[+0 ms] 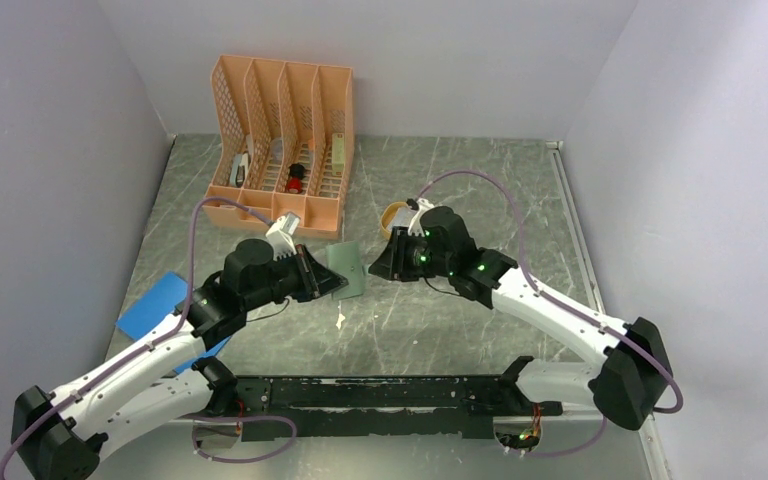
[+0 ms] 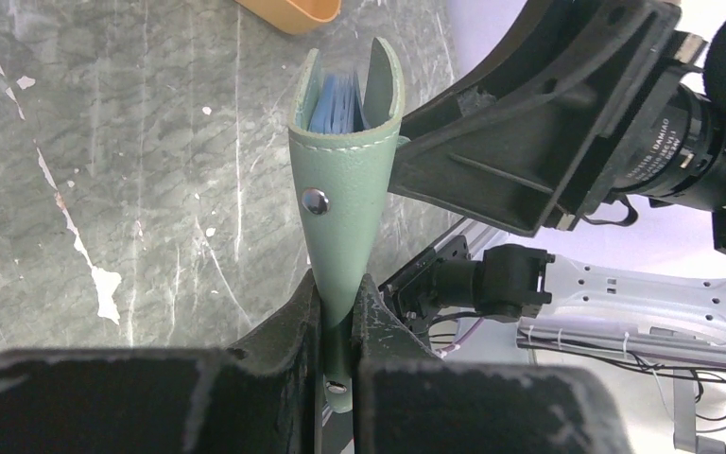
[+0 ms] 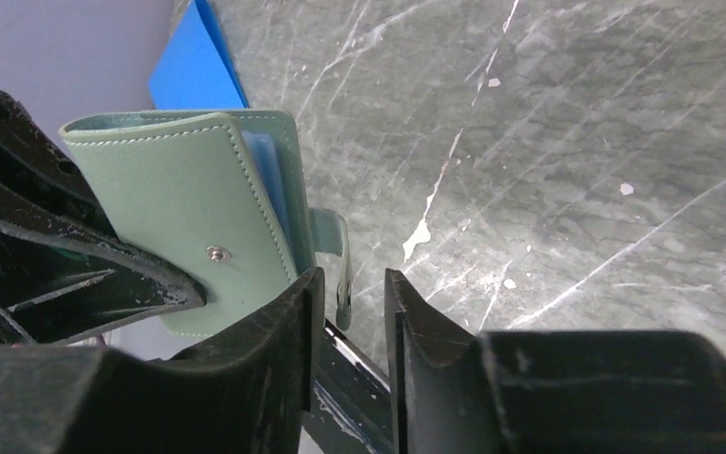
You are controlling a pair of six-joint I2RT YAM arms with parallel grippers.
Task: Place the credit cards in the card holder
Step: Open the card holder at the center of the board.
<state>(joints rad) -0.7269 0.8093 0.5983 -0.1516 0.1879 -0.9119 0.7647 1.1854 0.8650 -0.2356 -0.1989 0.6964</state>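
My left gripper [image 2: 340, 295] has its fingers pinched on the near edge of the card holder [image 2: 345, 189], which stands up away from me. Its grey-green leather carries a metal snap stud [image 2: 316, 200], and a second stud shows low between the fingers. At the far end the two leaves gape apart. Something blue sits between them, and I can't tell whether that is lining or cards. The right arm [image 2: 539, 123] fills the right side, its black frame just beside the holder. An orange tray corner [image 2: 293, 11] lies on the marbled table [image 2: 104, 161] beyond.
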